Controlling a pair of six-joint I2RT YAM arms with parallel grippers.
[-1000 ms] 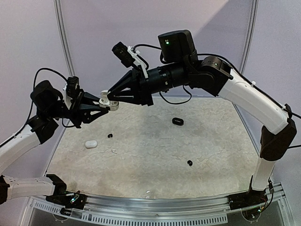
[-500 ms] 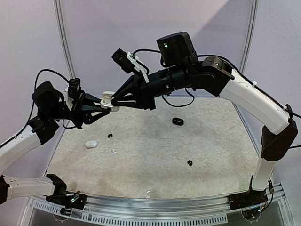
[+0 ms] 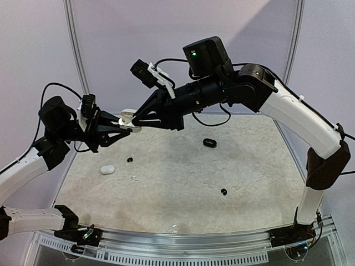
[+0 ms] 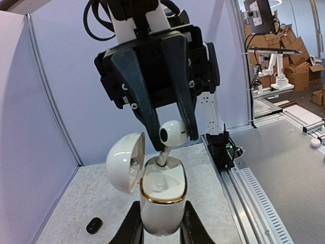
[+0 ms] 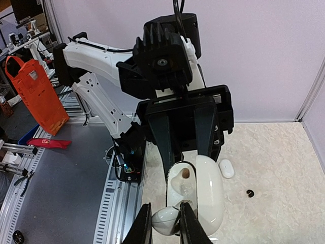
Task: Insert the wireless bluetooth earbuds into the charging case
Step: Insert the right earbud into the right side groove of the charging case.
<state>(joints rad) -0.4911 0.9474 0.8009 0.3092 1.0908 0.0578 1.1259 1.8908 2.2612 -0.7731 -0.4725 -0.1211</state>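
White earbud (image 4: 170, 134): pinched in right gripper (image 5: 165, 223), stem tip entering a socket of charging case (image 4: 162, 188), not yet seated. Case lid open, body clamped in left gripper (image 4: 161, 226). Other socket apparently empty. Left to do: press home, fetch more. On table below both grippers: black earbuds (image 3: 130, 160), black case (image 3: 209, 143), white case (image 3: 107, 169). Open lid beside right finger, only likely snag.
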